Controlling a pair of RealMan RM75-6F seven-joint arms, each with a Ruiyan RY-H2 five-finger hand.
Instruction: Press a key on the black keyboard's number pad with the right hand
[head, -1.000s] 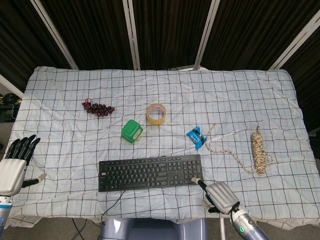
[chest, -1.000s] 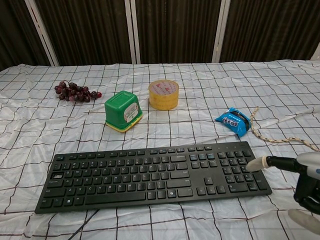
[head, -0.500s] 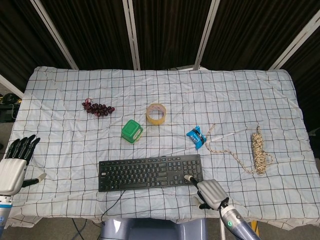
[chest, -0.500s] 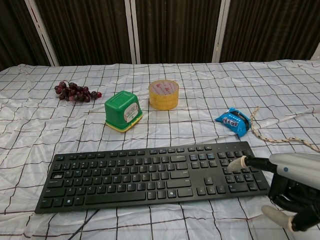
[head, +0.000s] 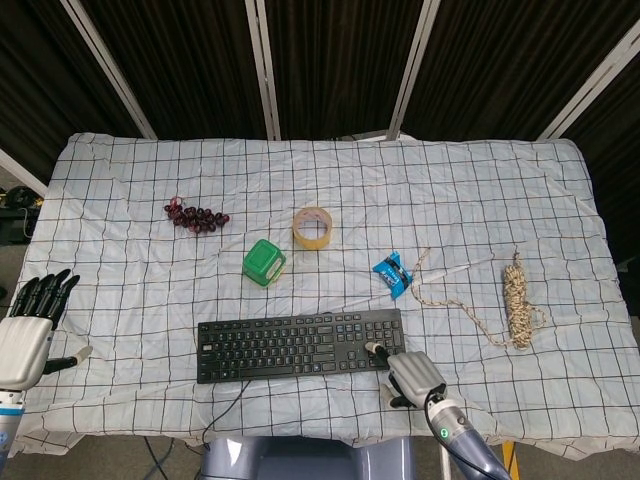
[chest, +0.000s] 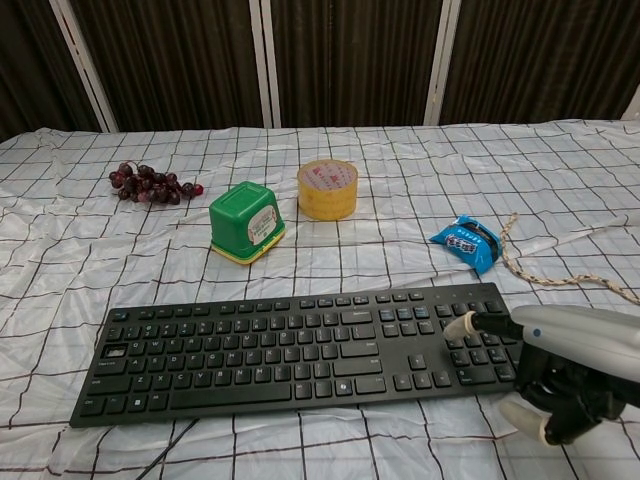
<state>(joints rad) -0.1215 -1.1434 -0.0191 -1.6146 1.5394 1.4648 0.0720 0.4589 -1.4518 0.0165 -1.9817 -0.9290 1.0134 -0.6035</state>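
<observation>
The black keyboard (head: 300, 345) (chest: 300, 350) lies near the table's front edge, with its number pad at its right end. My right hand (head: 411, 376) (chest: 566, 372) sits at the keyboard's front right corner. One finger is stretched out to the left and the others are curled under, holding nothing. Its pale fingertip (chest: 462, 325) rests over the number pad's left keys; whether a key is pushed down I cannot tell. My left hand (head: 28, 335) hangs off the table's left edge, far from the keyboard, with its fingers straight and empty.
Behind the keyboard stand a green box (head: 263, 262) (chest: 246, 222), a yellow tape roll (head: 313, 227) and a blue packet (head: 393, 274) (chest: 466, 240). Grapes (head: 196, 217) lie at the back left, and a coiled rope (head: 517, 300) lies to the right. The keyboard's cable runs off the front edge.
My right hand has moved left, carrying its outstretched fingertip from the keyboard's right edge onto the number pad. The left hand has stayed still.
</observation>
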